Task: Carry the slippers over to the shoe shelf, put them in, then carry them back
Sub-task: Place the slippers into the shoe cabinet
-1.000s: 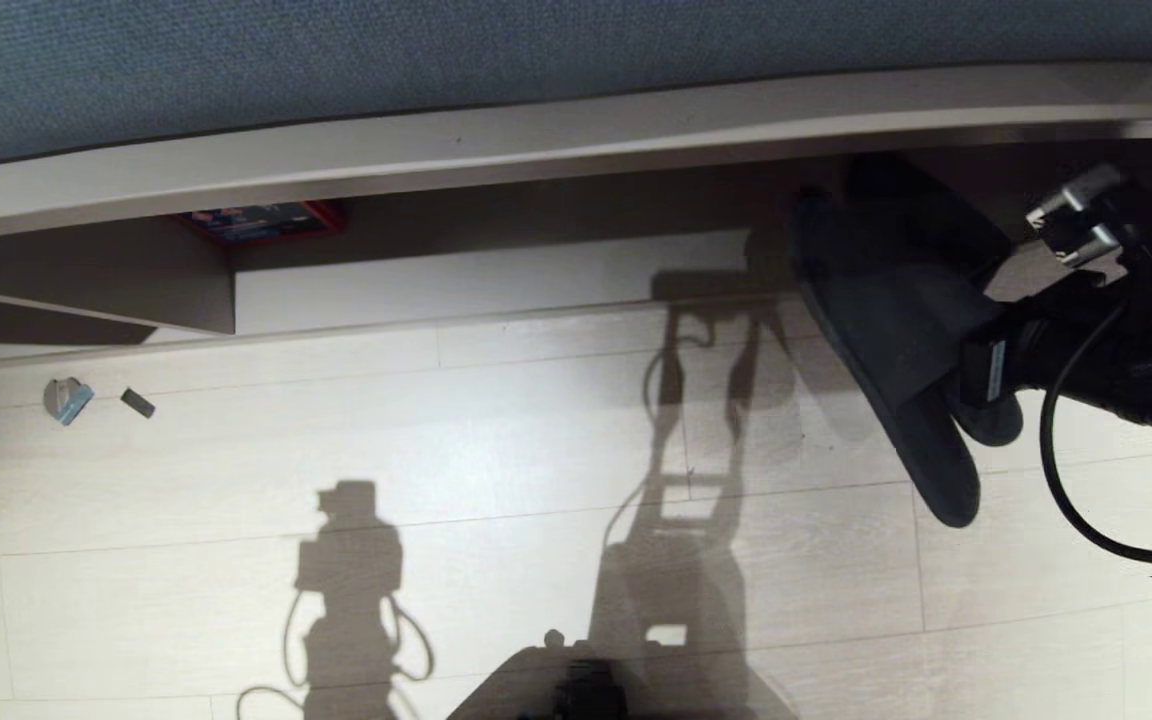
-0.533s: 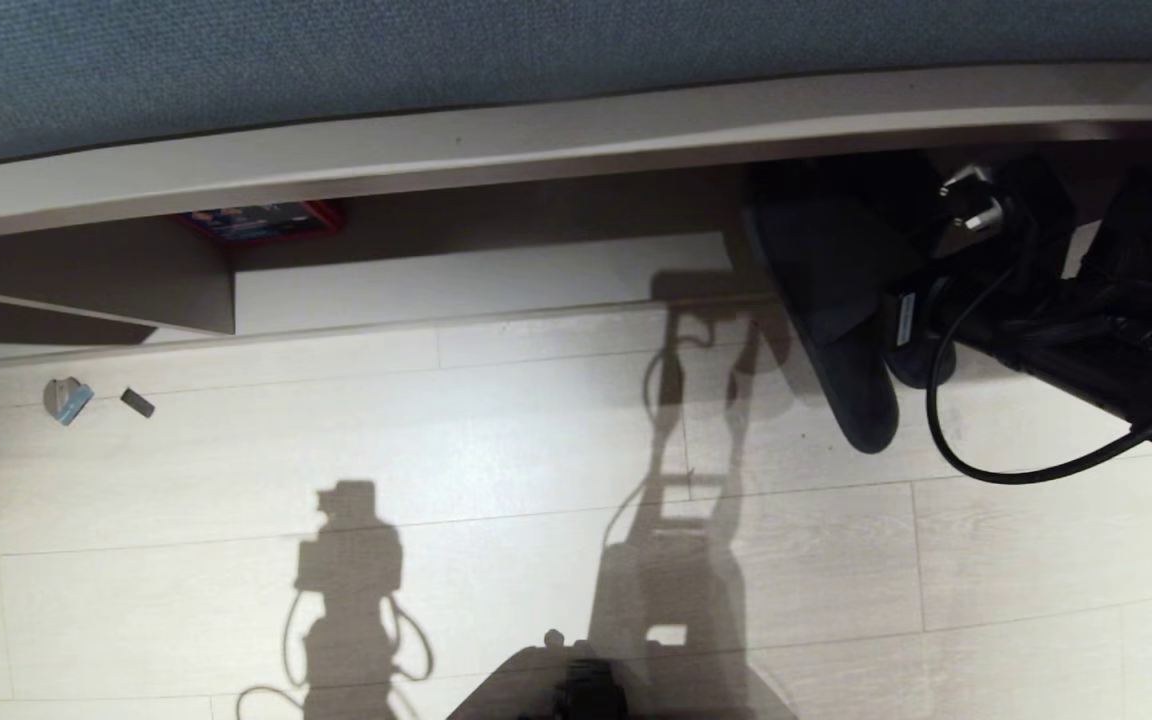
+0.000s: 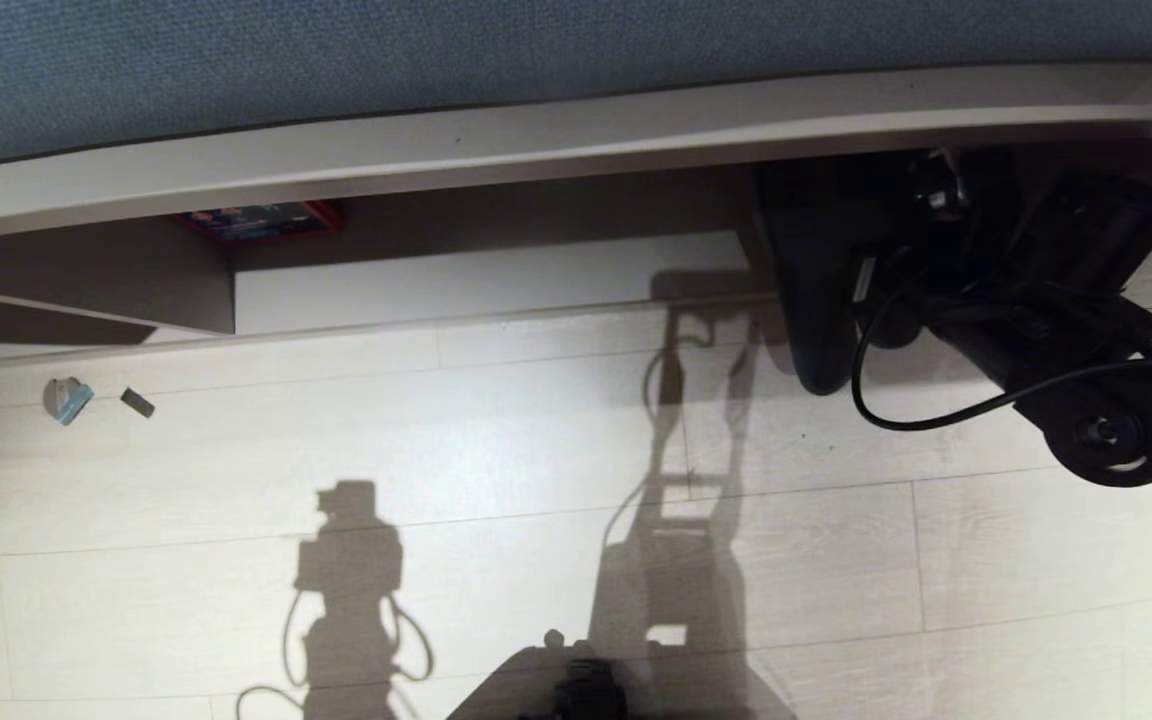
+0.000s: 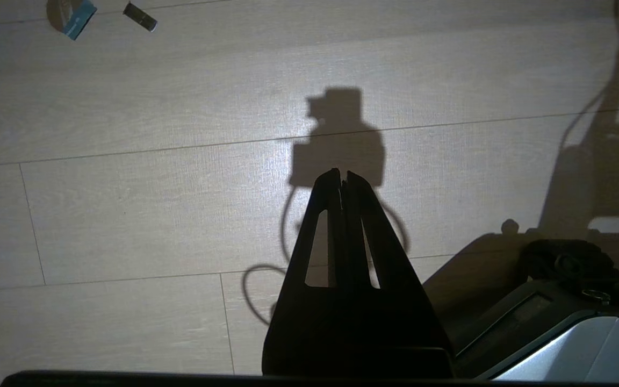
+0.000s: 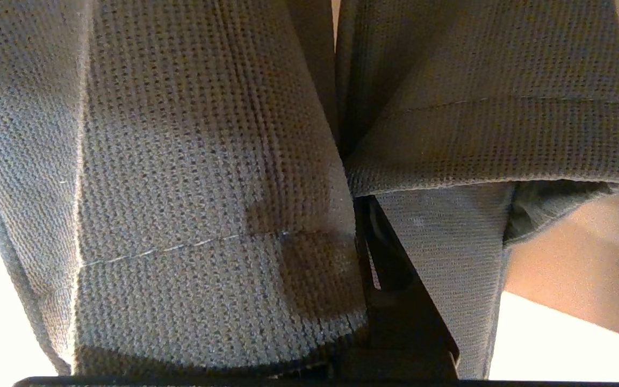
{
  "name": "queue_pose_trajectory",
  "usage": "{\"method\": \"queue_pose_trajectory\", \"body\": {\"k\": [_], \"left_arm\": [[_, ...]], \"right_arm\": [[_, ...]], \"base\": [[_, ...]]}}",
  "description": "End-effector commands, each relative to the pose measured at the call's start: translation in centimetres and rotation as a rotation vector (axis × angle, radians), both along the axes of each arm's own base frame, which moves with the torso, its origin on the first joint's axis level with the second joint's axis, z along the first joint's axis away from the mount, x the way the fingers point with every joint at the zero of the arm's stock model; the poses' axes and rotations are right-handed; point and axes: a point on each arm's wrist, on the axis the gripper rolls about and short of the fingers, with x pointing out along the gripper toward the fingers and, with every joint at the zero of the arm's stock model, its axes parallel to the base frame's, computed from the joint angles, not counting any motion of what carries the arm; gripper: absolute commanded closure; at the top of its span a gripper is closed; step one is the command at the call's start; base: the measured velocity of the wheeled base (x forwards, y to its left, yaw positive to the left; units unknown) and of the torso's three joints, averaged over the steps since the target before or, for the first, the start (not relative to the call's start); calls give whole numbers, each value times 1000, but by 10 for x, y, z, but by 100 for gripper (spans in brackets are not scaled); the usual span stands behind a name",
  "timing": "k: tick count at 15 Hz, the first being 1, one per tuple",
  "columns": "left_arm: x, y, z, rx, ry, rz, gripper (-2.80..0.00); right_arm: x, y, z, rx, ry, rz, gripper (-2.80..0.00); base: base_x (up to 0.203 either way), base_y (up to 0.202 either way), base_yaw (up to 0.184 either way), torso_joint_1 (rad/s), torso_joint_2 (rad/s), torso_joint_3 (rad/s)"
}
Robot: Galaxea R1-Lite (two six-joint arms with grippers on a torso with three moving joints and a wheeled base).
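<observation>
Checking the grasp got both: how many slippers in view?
2. Both slippers hang pinched side by side in the right gripper, one on each side of its fingers. In the head view they merge into one dark shape at the shoe shelf opening.

**Slippers pushed deeper into the shelf**

We see that the right gripper [image 3: 861,290] has swung forward and to the left since a second ago, carrying the slippers [image 3: 806,270] further into the shoe shelf [image 3: 496,270]. Their heel ends still clearly overhang the floor [image 3: 536,450], and the arm's elbow has come into view.
</observation>
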Motion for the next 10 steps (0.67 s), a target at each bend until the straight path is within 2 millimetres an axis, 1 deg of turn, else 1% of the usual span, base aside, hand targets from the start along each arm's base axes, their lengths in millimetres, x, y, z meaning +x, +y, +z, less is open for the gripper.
{"method": "queue_pose_trajectory", "body": {"k": [1,3,5,8,10], "left_arm": [[1,0,-2,-1,6,0,0],[1,0,-2,-1,6,0,0],[1,0,-2,2,8,1,0],[1,0,-2,1,8,1,0],[1,0,-2,-1,7,1,0]], "right_arm": [[17,4,-7,30,-2,-13,0],[18,4,2,55,-58,-21,0],[17,11,10,62,-100,0,0],[36,17,15,71,-140,2,0],[36,21,19,74,-157,13,0]], "base": [[0,0,0,0,0,0],[0,0,0,0,0,0],[0,0,0,0,0,0],[0,0,0,0,0,0],[0,0,0,0,0,0]]}}
